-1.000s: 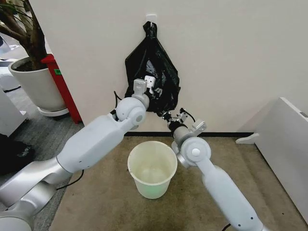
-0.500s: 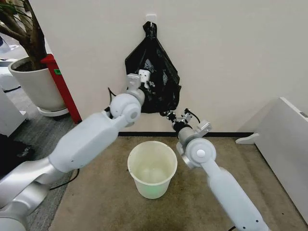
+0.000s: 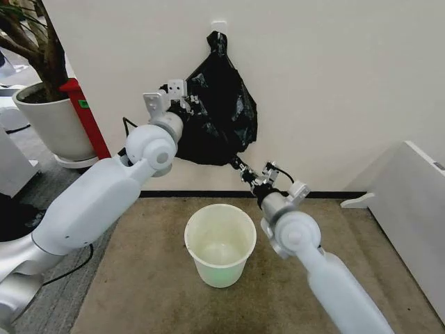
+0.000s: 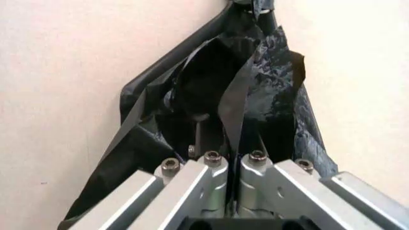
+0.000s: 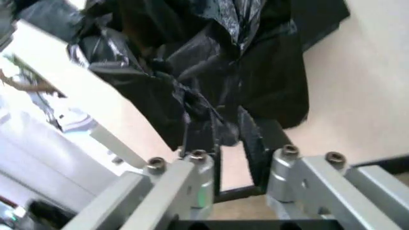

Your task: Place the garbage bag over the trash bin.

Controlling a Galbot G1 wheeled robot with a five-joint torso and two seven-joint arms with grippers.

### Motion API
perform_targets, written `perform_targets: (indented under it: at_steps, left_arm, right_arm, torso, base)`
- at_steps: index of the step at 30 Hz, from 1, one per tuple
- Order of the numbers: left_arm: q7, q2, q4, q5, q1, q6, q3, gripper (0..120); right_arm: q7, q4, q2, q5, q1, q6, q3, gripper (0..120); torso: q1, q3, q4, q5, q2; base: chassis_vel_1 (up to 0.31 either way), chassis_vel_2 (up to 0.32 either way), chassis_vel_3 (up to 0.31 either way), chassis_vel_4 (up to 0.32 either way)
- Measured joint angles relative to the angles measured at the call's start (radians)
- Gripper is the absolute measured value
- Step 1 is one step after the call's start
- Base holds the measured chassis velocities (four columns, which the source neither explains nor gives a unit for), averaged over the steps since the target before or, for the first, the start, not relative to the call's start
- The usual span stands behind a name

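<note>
Plastic of the garbage bag [image 3: 217, 111] hangs from a hook [image 3: 218, 25] on the wall [image 3: 334, 83], above and behind the trash bin [image 3: 220, 243], which stands empty on the floor [image 3: 153, 292]. In the last second my left gripper [image 3: 182, 99] has moved up and out to my left, and the left side of the bag has followed it, so the bag now looks wider than before. In the left wrist view the jaws are pressed almost together on a thin fold of black film [image 4: 231, 120]. My right gripper [image 3: 238, 164] has slid a little toward the bag's lower right corner; the right wrist view shows its jaws apart just below a crumpled bunch there [image 5: 214, 129].

I judge that only my left arm now holds the bag, while my right gripper is opening. The top is still on the hook, so the bag is not free yet and nothing covers the bin.
</note>
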State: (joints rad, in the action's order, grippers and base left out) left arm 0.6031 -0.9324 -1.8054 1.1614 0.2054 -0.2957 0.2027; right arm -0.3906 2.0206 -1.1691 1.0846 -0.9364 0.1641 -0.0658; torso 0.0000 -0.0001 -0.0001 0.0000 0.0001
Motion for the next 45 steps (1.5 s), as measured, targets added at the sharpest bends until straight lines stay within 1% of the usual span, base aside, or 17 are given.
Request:
perform_targets:
  at_steps: [1, 2, 4, 5, 7, 10, 11, 12, 15, 16, 17, 20, 22, 25, 29, 36, 45]
  left_arm:
    - [0.001, 0.002, -0.002, 0.003, 0.003, 0.002, -0.002, 0]
    - [0.003, 0.006, -0.007, 0.008, 0.008, 0.005, -0.004, 0]
    - [0.004, 0.009, -0.011, 0.011, 0.011, 0.006, -0.004, 0]
    - [0.004, 0.012, -0.014, 0.013, 0.014, 0.007, -0.005, 0]
    - [0.007, 0.014, -0.018, 0.016, 0.019, 0.008, -0.005, 0]
    - [0.012, 0.012, -0.020, 0.017, 0.020, 0.011, -0.002, 0]
    - [0.012, 0.012, -0.020, 0.017, 0.020, 0.011, -0.002, 0]
    - [0.012, 0.011, -0.020, 0.017, 0.021, 0.011, -0.001, 0]
    - [0.014, 0.017, -0.025, 0.017, 0.026, 0.013, -0.001, 0]
    - [0.014, 0.017, -0.025, 0.017, 0.026, 0.013, -0.001, 0]
    - [0.015, 0.020, -0.027, 0.017, 0.028, 0.013, -0.003, 0]
    - [0.015, 0.020, -0.027, 0.017, 0.029, 0.015, -0.004, 0]
    - [0.015, 0.020, -0.027, 0.017, 0.029, 0.016, -0.005, 0]
    - [0.015, 0.017, -0.027, 0.017, 0.029, 0.018, -0.006, 0]
    - [0.012, 0.014, -0.027, 0.016, 0.033, 0.022, -0.011, 0]
    - [0.006, 0.007, -0.025, 0.012, 0.038, 0.026, -0.020, 0]
    - [0.001, -0.001, -0.027, 0.011, 0.040, 0.031, -0.029, 0]
  right_arm:
    - [0.009, 0.009, 0.010, -0.020, -0.007, 0.001, -0.008, 15]
    - [0.014, 0.026, 0.025, -0.040, -0.012, 0.003, -0.026, 20]
    - [0.014, 0.042, 0.039, -0.044, -0.010, 0.008, -0.044, 22]
    - [0.014, 0.053, 0.050, -0.042, -0.003, 0.015, -0.059, 27]
    - [0.009, 0.070, 0.074, -0.019, 0.034, 0.040, -0.091, 36]
    - [-0.038, 0.060, 0.092, 0.041, 0.167, 0.074, -0.101, 49]
    - [-0.038, 0.060, 0.092, 0.041, 0.167, 0.074, -0.101, 49]
    - [-0.054, 0.046, 0.091, 0.050, 0.206, 0.081, -0.094, 52]
    - [-0.117, -0.027, 0.058, 0.034, 0.334, 0.120, -0.035, 66]
    - [-0.117, -0.027, 0.058, 0.034, 0.334, 0.120, -0.035, 66]
    - [-0.148, -0.055, 0.036, 0.012, 0.378, 0.145, -0.004, 72]
    - [-0.239, -0.100, -0.018, -0.020, 0.454, 0.200, 0.066, 84]
    - [-0.255, -0.106, -0.028, -0.026, 0.468, 0.207, 0.080, 87]
    - [-0.319, -0.143, -0.068, -0.065, 0.525, 0.240, 0.136, 98]
    - [-0.373, -0.220, -0.128, -0.126, 0.596, 0.267, 0.189, 100]
    - [-0.432, -0.302, -0.197, -0.151, 0.648, 0.293, 0.219, 100]
    - [-0.450, -0.397, -0.248, -0.251, 0.653, 0.309, 0.242, 100]
  torso:
    - [0.000, 0.000, 0.0000, 0.0000, 0.000]
    - [0.000, 0.000, -0.0001, 0.0001, 0.000]
    - [0.000, 0.000, -0.0001, 0.0001, 0.000]
    - [0.000, 0.000, -0.0002, 0.0001, 0.000]
    - [0.000, 0.000, -0.0001, 0.0000, 0.000]
    - [0.000, 0.000, 0.0000, 0.0001, 0.000]
    - [0.000, 0.000, 0.0000, 0.0001, 0.000]
    - [0.000, 0.000, -0.0001, -0.0001, 0.000]
    - [0.000, 0.000, 0.0002, 0.0000, 0.000]
    - [0.000, 0.000, 0.0002, 0.0000, 0.000]
    - [0.000, 0.000, 0.0004, 0.0000, 0.000]
    - [0.000, 0.000, 0.0004, 0.0000, 0.000]
    - [0.000, 0.000, 0.0004, -0.0001, 0.000]
    - [0.000, 0.000, 0.0002, -0.0003, 0.000]
    - [0.000, 0.000, 0.0002, -0.0003, 0.000]
    - [0.000, 0.000, 0.0003, -0.0003, 0.000]
    - [0.000, 0.000, 0.0000, -0.0001, 0.000]
  base:
    - [0.000, 0.000, 0.000, 0.000]
    - [0.000, 0.000, 0.000, 0.000]
    - [0.000, 0.000, 0.000, 0.000]
    - [0.000, 0.000, 0.000, 0.000]
    - [0.000, 0.000, 0.000, 0.000]
    - [0.000, 0.000, 0.000, 0.000]
    - [0.000, 0.000, 0.000, 0.000]
    - [0.000, 0.000, 0.000, 0.000]
    - [0.000, 0.000, 0.000, 0.000]
    - [0.000, 0.000, 0.000, 0.000]
    - [0.000, 0.000, 0.000, 0.000]
    - [0.000, 0.000, 0.000, 0.000]
    - [0.000, 0.000, 0.000, 0.000]
    - [0.000, 0.000, 0.000, 0.000]
    - [0.000, 0.000, 0.000, 0.000]
    - [0.000, 0.000, 0.000, 0.000]
    - [0.000, 0.000, 0.000, 0.000]
